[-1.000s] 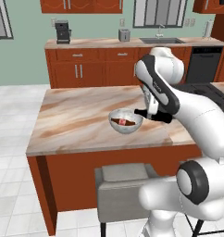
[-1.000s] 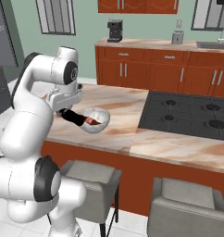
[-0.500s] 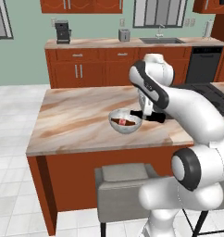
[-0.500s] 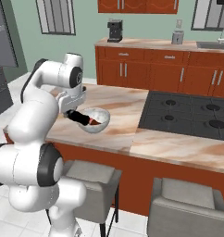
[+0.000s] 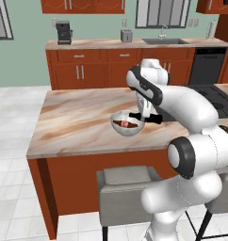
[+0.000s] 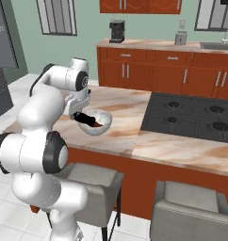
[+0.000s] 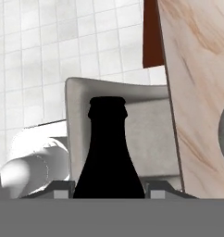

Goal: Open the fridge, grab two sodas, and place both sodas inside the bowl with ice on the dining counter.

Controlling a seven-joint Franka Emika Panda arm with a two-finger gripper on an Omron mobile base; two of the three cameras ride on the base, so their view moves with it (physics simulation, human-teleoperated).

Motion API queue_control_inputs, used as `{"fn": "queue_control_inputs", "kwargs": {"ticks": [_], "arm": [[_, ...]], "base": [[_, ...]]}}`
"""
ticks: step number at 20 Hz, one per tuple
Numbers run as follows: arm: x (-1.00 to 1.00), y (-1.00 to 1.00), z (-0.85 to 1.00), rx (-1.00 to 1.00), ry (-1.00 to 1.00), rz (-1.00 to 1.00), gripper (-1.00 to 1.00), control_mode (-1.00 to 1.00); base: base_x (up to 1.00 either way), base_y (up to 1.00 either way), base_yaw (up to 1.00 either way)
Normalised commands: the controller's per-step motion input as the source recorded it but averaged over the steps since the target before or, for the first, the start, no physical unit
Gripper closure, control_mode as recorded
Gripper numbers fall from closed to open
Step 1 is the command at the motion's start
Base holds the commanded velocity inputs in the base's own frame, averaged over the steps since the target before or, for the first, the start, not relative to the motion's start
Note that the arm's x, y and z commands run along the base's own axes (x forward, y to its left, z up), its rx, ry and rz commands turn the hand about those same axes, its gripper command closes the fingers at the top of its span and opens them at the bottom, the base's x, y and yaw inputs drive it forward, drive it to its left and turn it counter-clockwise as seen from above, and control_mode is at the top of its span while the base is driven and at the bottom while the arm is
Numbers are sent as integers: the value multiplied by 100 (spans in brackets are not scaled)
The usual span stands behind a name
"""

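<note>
Between the fingertips in the hand view stood a black soda [image 7: 108,152], neck pointing away, so the hand [image 7: 108,190] was closed on it, jaws partway in. Left base view had the hand [image 5: 145,116] just beside the bowl [image 5: 127,124], at its right rim, the bottle lying level and sticking out to the right. Right base view had the hand [image 6: 79,116] at the bowl's [image 6: 95,122] left rim, the held soda [image 6: 85,119] reaching over the rim into it. Something dark brown with a red spot [image 5: 126,124] lay inside the bowl; could not tell whether it was the second soda. Bowl sat on the surface [image 5: 78,122], beige-pink marbled, near its front edge. A grey stool [image 5: 130,200] stood below that edge, also seen past the bottle in the hand view [image 7: 151,120]. Black cooktop [image 6: 191,115] was inset to the right of the bowl, well apart. Wall counter behind carried a coffee maker [image 5: 64,33] and a toaster [image 5: 126,35]. Fridge [image 6: 4,70] edge showed at far left of the right base view.
</note>
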Motion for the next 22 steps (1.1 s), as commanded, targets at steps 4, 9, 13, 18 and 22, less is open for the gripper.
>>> {"fn": "queue_control_inputs", "kwargs": {"ticks": [4, 9, 13, 18, 22], "arm": [[40, 0, -26, 0, 0, 4, 100, -100], [39, 0, -28, 0, 0, 3, 100, -100], [39, 0, -27, 0, 0, 2, 100, -100], [38, 2, -24, 0, 0, 1, 100, -100], [35, 3, -23, 0, 0, 0, 100, -100]], "base": [[0, 0, 0], [0, 0, 0], [0, 0, 0], [0, 0, 0], [0, 0, 0]]}}
